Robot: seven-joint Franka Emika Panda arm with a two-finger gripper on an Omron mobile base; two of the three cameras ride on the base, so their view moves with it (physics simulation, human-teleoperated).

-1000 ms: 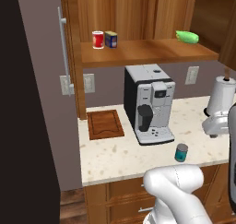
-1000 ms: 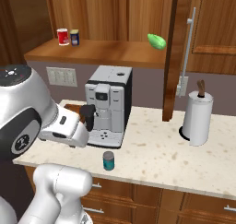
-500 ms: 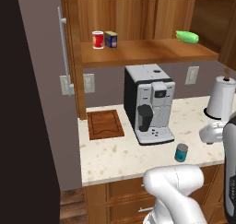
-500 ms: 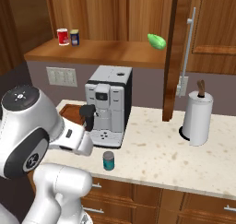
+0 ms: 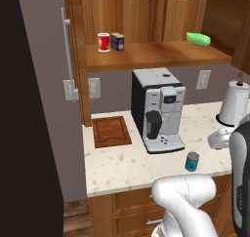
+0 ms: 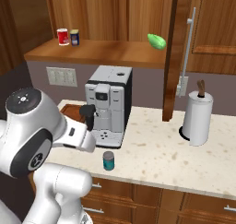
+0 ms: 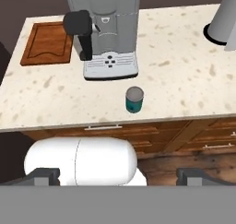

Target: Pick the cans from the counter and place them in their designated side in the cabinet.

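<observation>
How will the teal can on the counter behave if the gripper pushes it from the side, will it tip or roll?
The teal can stands upright on the counter, so a low push would probably slide it, while a high push might tip it. Once on its side, its round body would likely roll. Its walls look rigid and smooth, so it should keep its shape but may slip.

the teal can (image 7: 134, 100) has a grey lid and stands on the beige speckled counter (image 7: 184, 71). the dark blue can (image 5: 117, 41) carries a yellow top and label, beside a red can (image 5: 103, 42) with a white rim, on the brown wooden cabinet shelf (image 5: 161, 54). the coffee machine (image 6: 109, 105) is silver and black; the cutting board (image 5: 111, 131) is brown.
</observation>
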